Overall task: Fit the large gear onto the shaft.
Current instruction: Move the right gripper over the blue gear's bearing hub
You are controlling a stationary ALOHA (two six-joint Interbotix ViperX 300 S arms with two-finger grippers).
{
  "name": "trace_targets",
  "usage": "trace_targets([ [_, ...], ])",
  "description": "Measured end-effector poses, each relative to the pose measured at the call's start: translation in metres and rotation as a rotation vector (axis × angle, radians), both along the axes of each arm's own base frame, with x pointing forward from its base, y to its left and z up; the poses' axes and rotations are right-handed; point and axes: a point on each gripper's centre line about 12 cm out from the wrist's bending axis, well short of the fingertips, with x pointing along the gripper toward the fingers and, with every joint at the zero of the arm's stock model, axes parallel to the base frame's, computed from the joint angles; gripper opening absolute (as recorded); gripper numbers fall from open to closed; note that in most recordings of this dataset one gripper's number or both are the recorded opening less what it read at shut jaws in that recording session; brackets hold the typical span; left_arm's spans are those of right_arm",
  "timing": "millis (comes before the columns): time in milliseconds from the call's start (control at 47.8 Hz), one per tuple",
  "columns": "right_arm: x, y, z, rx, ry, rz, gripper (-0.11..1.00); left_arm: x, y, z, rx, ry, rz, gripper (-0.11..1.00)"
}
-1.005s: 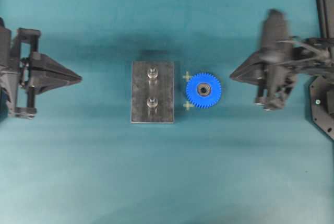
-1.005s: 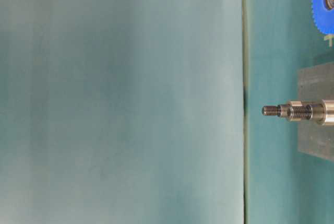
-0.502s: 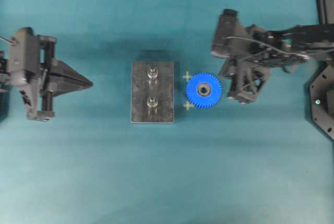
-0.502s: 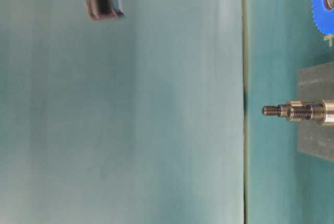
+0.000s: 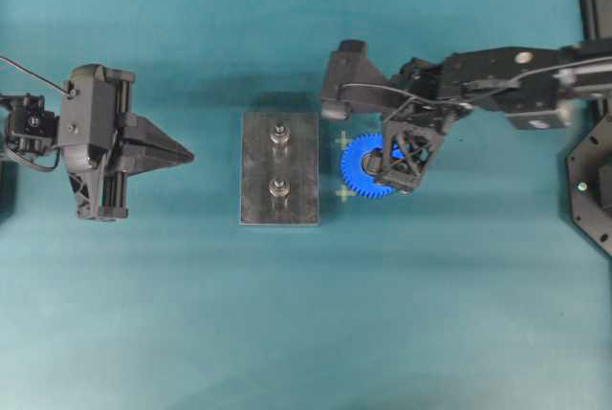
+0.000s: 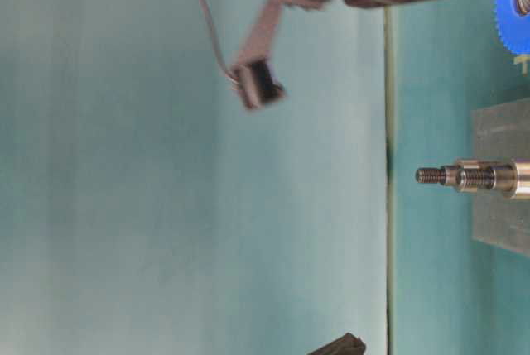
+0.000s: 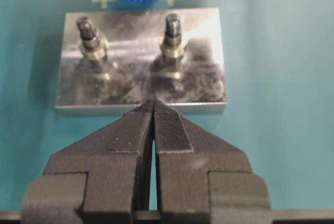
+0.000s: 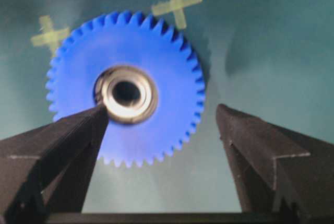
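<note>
I see right end effector [image 8: 162, 114] spread wide, pitched down over large gear [image 8: 125, 85] flat on table [image 5: 306, 334]. Left end effector [image 7: 153, 110] pressed together, level; shaft [image 7: 172, 36] on plate [image 7: 198, 85] just ahead.

Teal table [image 5: 306, 334], grey plate [image 5: 256, 181], large gear [image 5: 361, 169]

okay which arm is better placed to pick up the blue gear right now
The right. Its gripper hangs over the large gear with jaws spread wide. The left gripper is shut, across the steel plate from the gear.
</note>
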Motion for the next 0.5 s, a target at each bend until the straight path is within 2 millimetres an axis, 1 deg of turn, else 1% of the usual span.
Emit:
trace_targets([
  [251,0.003,-0.004,-0.003,-0.004,-0.01,-0.009,0.89,0.0,0.0,0.001,0.001,-0.002,0.001,0.0],
  [502,0.009,-0.006,-0.012,-0.008,0.011,-0.006,0.89,0.0,0.0,0.0,0.001,0.0,0.001,0.0],
])
